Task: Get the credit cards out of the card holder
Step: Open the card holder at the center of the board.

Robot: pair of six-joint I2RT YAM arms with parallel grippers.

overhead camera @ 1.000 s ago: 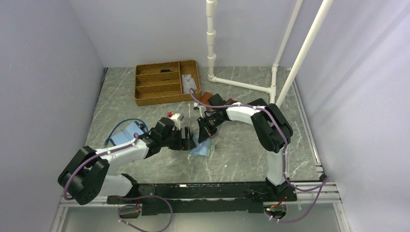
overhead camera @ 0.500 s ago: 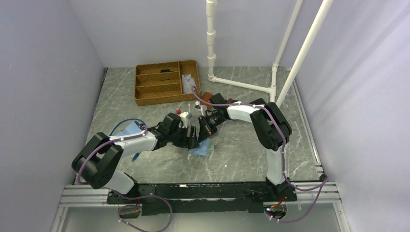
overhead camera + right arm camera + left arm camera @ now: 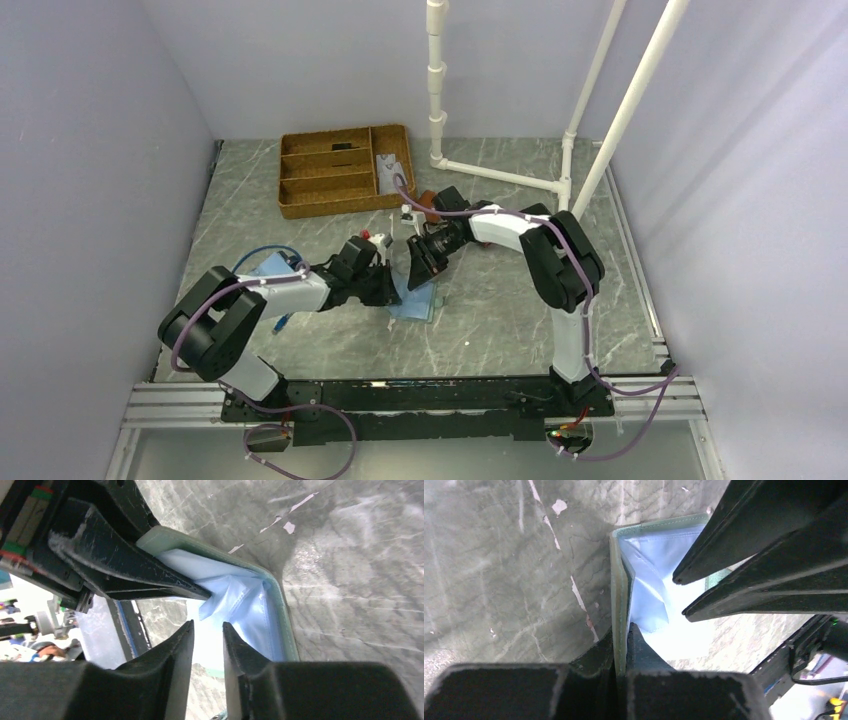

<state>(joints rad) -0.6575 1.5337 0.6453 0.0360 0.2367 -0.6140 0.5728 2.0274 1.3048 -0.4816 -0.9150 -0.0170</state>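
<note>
Light blue card holder (image 3: pixel 418 305), greenish-edged, lies spread open on the grey marble table (image 3: pixel 500 310)

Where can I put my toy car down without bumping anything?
Bare table lies between the card holder and the black front rail, and between the right arm and the right edge. Crowded: the middle, around the card holder.
</note>
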